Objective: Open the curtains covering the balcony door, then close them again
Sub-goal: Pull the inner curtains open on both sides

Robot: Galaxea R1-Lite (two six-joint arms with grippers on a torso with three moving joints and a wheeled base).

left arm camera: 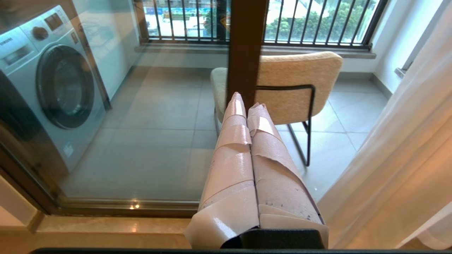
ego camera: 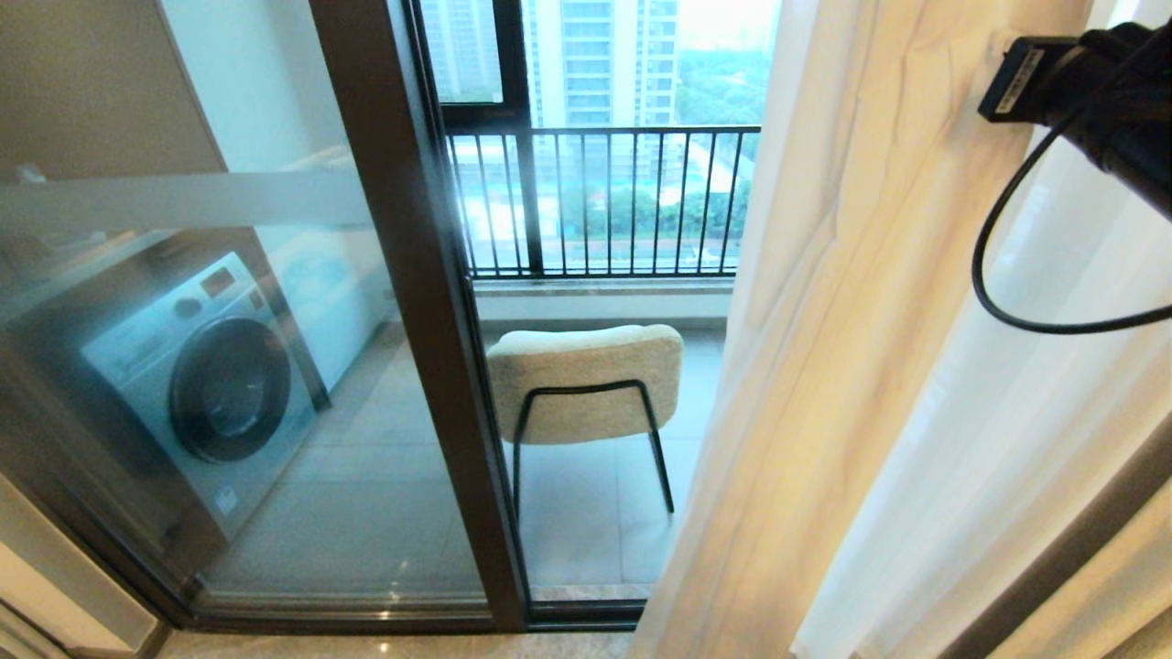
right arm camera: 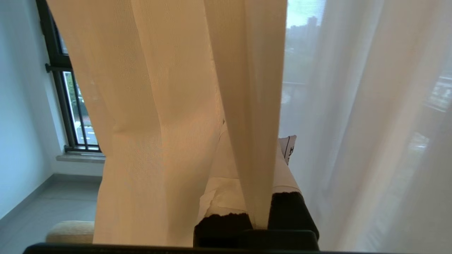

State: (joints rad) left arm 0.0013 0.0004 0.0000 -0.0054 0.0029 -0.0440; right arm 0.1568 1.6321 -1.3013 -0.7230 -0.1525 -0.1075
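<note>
Right wrist view: right claw (right arm camera: pixel 259 165) pinching a curtains (right arm camera: pixel 169 106) fold; left wrist view: left claw (left arm camera: pixel 247 106) pressed together, empty, balcony door (left arm camera: pixel 243 46) frame just ahead.

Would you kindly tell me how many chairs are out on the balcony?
1: the chair stands behind the balcony door, left of the curtains; more may be hidden.

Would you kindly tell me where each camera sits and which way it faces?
Head: high, looking down through the balcony door at the chair; right arm at upper right.
Left wrist: behind the shut left claw, facing the balcony door.
Right wrist: behind the right claw, shut on the curtains.
Shared: chair, curtains.
</note>
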